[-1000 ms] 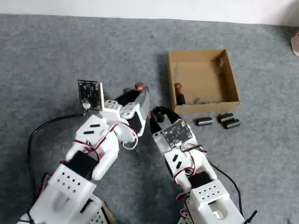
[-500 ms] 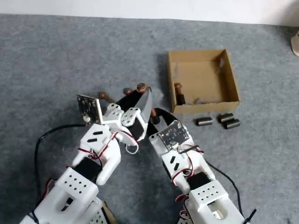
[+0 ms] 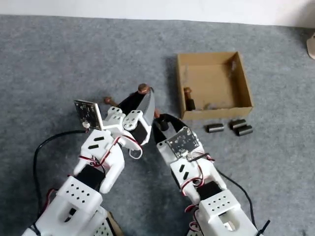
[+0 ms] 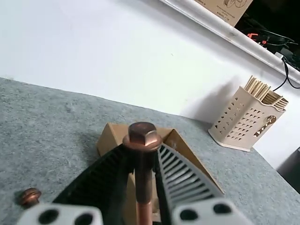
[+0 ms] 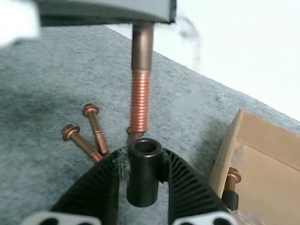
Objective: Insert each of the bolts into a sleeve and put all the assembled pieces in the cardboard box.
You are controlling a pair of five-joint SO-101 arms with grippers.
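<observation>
One assembled piece point(image 3: 188, 98) in the cardboard box point(image 3: 216, 114). Left gripper point(image 4: 142, 150) clamps a bolt point(image 4: 142, 135) upright, tip just above the sleeve point(image 5: 142, 187) held in the right gripper point(image 5: 142, 157), not in yet. Three spare sleeves point(image 3: 215, 128) on bench point(image 3: 49, 59) near the box; two loose bolts point(image 5: 93, 124) to its left, possibly a third.

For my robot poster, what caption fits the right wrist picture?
The right gripper holds a black sleeve upright, with a copper bolt hanging threaded end down just above its opening.
</observation>
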